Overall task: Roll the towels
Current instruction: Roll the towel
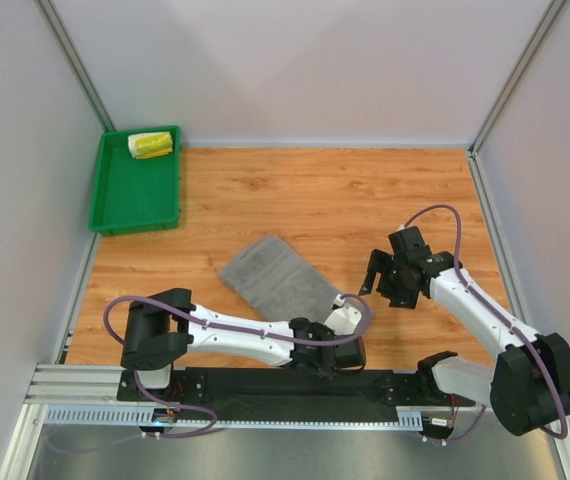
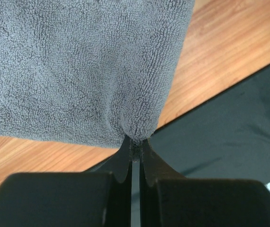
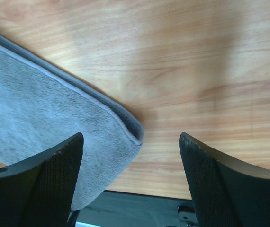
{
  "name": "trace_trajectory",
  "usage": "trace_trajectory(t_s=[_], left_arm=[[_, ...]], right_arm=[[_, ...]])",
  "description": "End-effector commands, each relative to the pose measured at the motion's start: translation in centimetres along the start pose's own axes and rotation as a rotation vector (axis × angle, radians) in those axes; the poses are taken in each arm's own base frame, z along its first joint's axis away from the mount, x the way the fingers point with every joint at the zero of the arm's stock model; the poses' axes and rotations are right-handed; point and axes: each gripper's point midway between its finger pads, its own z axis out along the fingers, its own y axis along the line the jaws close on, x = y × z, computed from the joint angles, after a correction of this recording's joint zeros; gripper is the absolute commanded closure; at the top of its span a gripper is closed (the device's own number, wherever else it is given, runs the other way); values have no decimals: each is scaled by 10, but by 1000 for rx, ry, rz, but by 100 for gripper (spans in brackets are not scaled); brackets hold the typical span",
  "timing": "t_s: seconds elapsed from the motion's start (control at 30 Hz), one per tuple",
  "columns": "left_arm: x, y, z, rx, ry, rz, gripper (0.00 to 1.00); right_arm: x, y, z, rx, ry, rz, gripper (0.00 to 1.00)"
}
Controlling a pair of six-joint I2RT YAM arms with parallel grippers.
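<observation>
My left gripper is pinched shut on the lower-right corner of the grey towel, which lies mid-frame in the top view, its long axis running upper left to lower right. My right gripper hangs spread just right of that end, so I'd judge the roll starts there.

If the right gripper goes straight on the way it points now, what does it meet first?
Probably the corner of the grey towel, just ahead of the open right gripper; beside it lies only the wooden table. Depth is unclear.
</observation>
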Motion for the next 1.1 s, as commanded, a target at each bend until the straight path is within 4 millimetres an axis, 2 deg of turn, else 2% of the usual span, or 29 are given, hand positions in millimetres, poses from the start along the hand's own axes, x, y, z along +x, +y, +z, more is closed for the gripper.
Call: trace_trajectory(t_s=[0.0,0.17,0.33,0.5,0.6,0.73,0.9,1.0,1.07], left_arm=[[-12,-22,-21,88,32,10,100],[-19,-53,-32,272,81,-30,100],[-26,-65,-43,406,105,-90,100],[-34,-56,-48,507,97,-248,100],[-42,-45,-56,560,60,-323,100],[-38,-28,-50,543,63,-390,100],[-29,-8,-39,506,96,-490,100],[-16,10,-28,455,119,-550,100],[-15,15,-25,446,121,-582,100]], right_arm=[[-22,7,-31,12,-82,10,17],[-35,15,-61,-24,-166,10,17],[-41,20,-77,-35,-184,-3,17],[-41,26,-83,-67,-185,-10,18],[-38,38,-91,-136,-181,-23,18],[-38,54,-99,-243,-198,-42,20],[-30,62,-101,-303,-176,-55,23],[-21,73,-102,-383,-153,-76,29],[-13,74,-99,-410,-139,-87,36]])
